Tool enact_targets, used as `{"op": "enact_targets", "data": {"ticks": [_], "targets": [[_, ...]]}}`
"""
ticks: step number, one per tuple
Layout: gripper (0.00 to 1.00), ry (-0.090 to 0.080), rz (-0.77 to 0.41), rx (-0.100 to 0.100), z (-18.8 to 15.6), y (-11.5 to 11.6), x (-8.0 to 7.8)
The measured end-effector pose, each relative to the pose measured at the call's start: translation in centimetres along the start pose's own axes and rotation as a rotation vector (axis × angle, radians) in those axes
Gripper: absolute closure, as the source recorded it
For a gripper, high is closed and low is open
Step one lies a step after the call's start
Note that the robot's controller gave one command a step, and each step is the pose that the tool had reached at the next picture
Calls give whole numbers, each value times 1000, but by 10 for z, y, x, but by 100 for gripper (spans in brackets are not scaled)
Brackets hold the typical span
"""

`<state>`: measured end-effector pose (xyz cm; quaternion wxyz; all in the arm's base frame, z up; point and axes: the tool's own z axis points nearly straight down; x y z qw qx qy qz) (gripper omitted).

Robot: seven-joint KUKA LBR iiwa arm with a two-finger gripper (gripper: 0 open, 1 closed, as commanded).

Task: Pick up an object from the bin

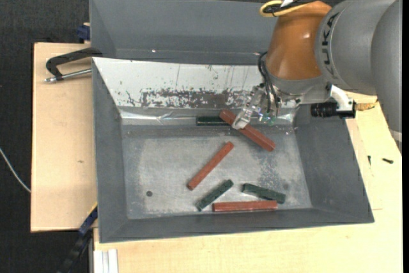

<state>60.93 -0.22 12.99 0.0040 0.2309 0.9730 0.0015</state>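
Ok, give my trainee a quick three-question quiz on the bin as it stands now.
1. How many red sticks lie in the bin?
2. True or false: the gripper is over the bin's front left corner.
3. Which lies nearest the gripper? A: the red stick at the back right. B: the red stick in the middle. C: the green stick at the front left.
Key: 1: three. 2: false, it is at the back right. 3: A.

The bin (108, 156) was grey sheet metal, mostly matt; its back wall (179, 96) was shinier and flecked with scratches. The red-brown sticks (211, 165) and dark green sticks (215, 194) looked smooth and dull. The arm's orange cover (297, 41) was smooth and glossy.
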Motion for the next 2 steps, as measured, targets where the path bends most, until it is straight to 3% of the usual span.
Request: {"op": "enact_targets", "data": {"ticks": [1, 2], "targets": [[100, 7, 0, 4, 30, -1, 1], [100, -3, -2, -2, -52, 2, -2]]}}
